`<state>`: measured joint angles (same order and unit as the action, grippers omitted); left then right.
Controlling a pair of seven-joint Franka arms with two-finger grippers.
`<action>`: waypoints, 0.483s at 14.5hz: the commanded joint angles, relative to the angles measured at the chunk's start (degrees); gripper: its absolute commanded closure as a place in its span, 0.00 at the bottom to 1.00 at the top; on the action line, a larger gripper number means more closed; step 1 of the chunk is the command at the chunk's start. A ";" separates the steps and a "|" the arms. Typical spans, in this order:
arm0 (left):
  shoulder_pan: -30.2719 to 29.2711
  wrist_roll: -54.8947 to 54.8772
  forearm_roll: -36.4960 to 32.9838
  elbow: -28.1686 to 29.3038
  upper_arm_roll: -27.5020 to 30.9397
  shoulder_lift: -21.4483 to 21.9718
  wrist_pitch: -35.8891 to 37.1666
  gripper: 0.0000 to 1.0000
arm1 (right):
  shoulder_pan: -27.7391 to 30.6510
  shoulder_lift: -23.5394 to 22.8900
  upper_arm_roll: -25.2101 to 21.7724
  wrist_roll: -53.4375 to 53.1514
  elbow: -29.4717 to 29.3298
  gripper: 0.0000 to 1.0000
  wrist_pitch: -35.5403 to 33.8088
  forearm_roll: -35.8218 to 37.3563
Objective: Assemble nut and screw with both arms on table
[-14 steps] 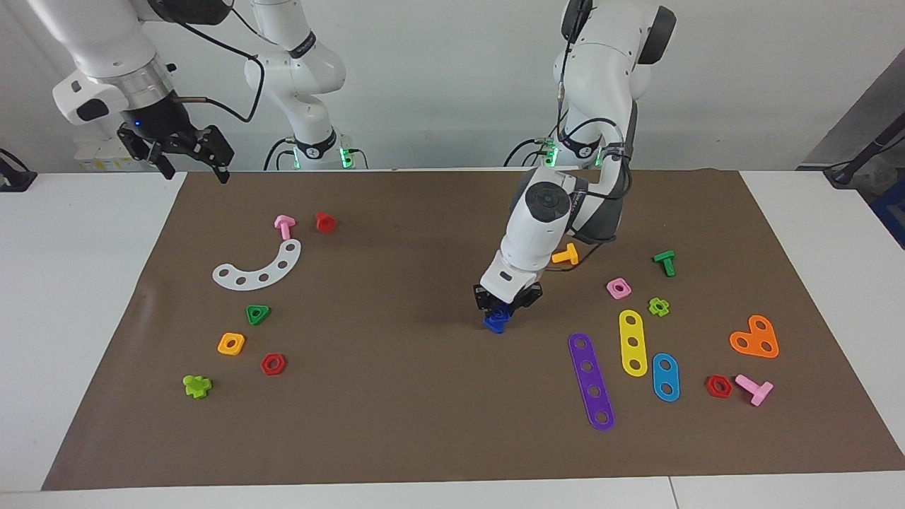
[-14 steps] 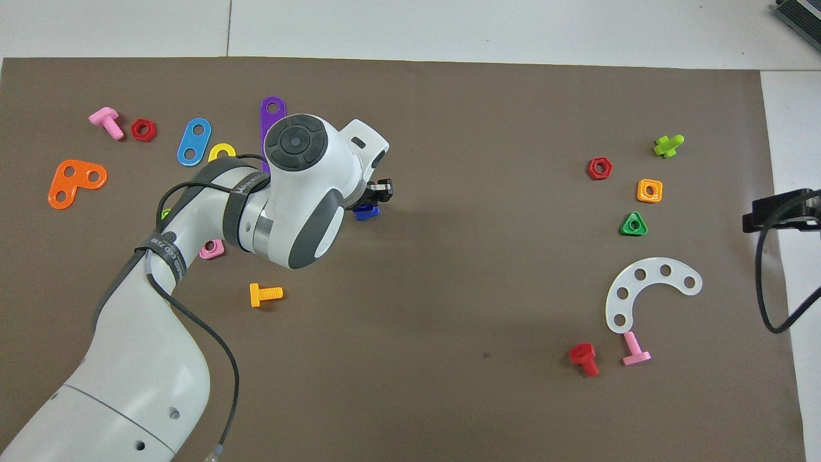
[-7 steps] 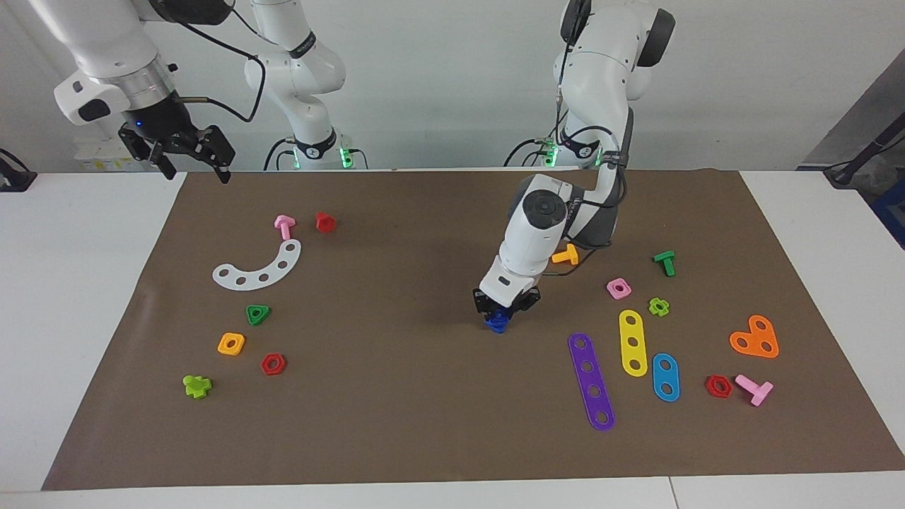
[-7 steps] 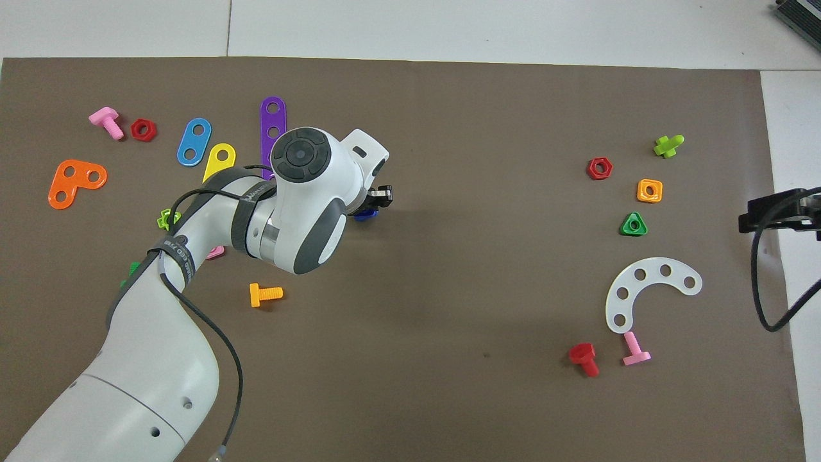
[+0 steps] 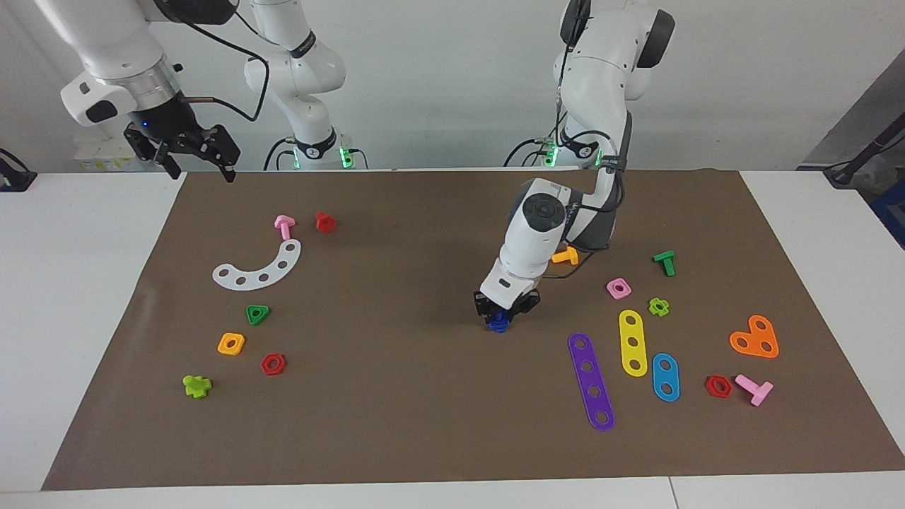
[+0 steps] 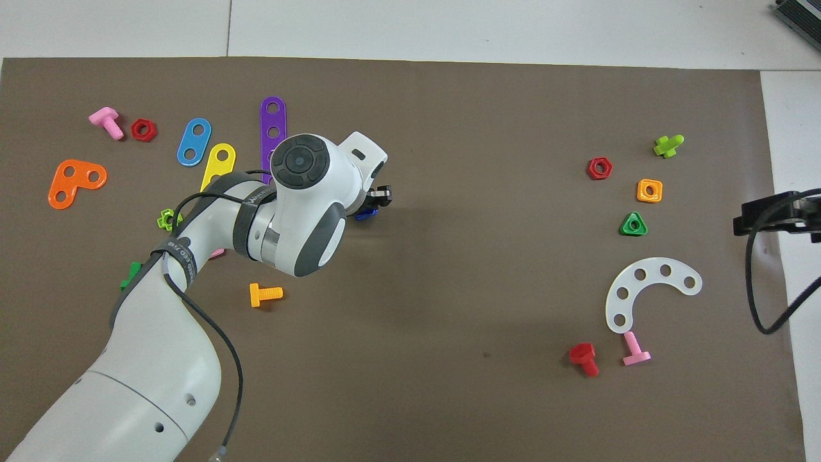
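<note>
Table (image 5: 92,297) under the brown mat (image 5: 396,396), parts scattered toward both ends. Left arm (image 5: 548,226) reaches down to mid-mat, and its gripper (image 5: 503,311) is right down on a dark-blue piece (image 5: 499,324), fingers either side of it. Clamped? Can't tell. From overhead only a sliver of that blue piece (image 6: 365,214) peeks out beside the left gripper (image 6: 375,200); nut, screw or both, can't say. Right arm (image 5: 106,49) waits up high, its gripper (image 5: 189,150) spread apart over the middle of the mat's side edge.
</note>
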<state>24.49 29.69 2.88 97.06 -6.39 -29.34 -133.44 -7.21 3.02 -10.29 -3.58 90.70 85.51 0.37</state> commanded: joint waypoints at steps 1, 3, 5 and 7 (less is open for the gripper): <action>0.21 0.46 -1.29 0.76 0.42 -0.20 -2.09 0.00 | 0.80 0.67 -0.17 0.41 1.14 0.00 -0.96 0.42; 0.30 0.46 -1.38 0.41 0.42 -0.11 -1.48 0.00 | 0.89 1.20 -0.17 0.33 2.11 0.00 -0.70 0.42; 0.21 0.37 -2.08 -0.46 0.50 -0.11 0.10 0.00 | 0.36 1.02 -0.17 -0.12 1.50 0.00 -0.09 0.42; 0.03 0.28 -2.87 -5.36 0.50 -0.54 7.19 0.00 | 0.01 1.20 -0.09 0.23 1.58 0.00 -0.70 0.42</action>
<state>24.47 29.68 1.87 96.18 -6.25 -29.40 -132.36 -6.83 3.13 -10.47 -3.57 91.48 85.30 0.37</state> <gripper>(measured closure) 0.000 0.000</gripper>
